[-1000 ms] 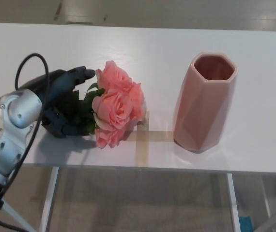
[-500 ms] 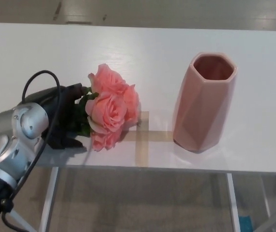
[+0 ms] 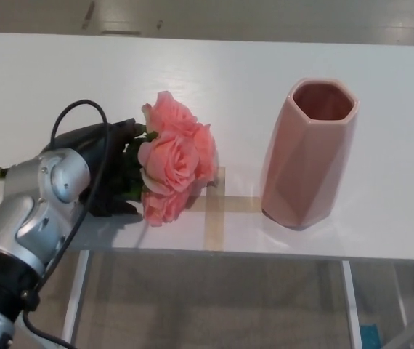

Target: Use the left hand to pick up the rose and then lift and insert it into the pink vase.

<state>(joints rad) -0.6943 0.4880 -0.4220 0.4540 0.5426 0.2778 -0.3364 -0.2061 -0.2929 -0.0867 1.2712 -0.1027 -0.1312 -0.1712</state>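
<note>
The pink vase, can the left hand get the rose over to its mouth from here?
Probably yes. The left hand is closed on the rose, and only taped white table lies between it and the open-topped pink vase.

Bright even light, soft shadows, mild glare on table (image 3: 381,145), sharp focus

White table (image 3: 214,80) bearing crossed tape strips (image 3: 213,209).

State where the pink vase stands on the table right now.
In the head view, the pink vase stands upright on the white table, right of the rose, beside the tape cross.
</note>
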